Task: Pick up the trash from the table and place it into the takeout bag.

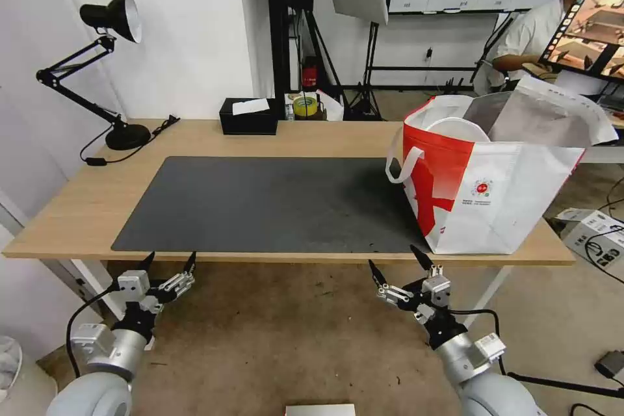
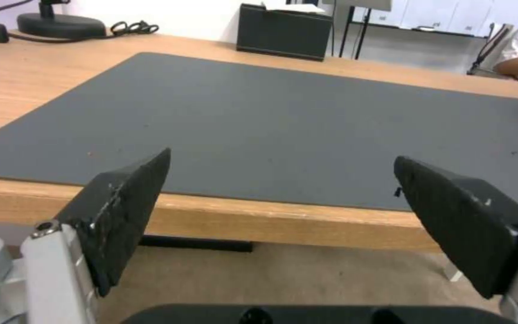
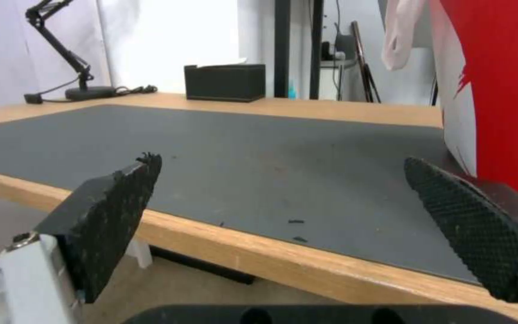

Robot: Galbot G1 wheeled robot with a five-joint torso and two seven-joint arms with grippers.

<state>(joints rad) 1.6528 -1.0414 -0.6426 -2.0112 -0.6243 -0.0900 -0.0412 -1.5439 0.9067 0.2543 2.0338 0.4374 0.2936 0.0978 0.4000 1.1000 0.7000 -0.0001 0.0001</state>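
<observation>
The light-wood table [image 1: 84, 201] carries a dark grey mat [image 1: 273, 201] with nothing lying on it. At its right end stands the takeout bag [image 1: 494, 201], white with a red panel, its mouth open. A white round rim [image 1: 458, 127] shows inside it; other trash is out of view. My left gripper [image 1: 170, 259] hangs open below the table's front edge, left of centre, and its wrist view [image 2: 283, 157] looks across the mat. My right gripper [image 1: 393, 258] is open too, below the front edge beside the bag [image 3: 499, 90], with nothing between its fingers [image 3: 109, 211].
A black tissue box [image 1: 248, 116] sits at the table's back edge, and a yellow tape roll is off the table, behind that edge. A black desk lamp [image 1: 110, 65] stands at the back left with its cable. Boxes and cables [image 1: 595, 234] lie on the floor to the right.
</observation>
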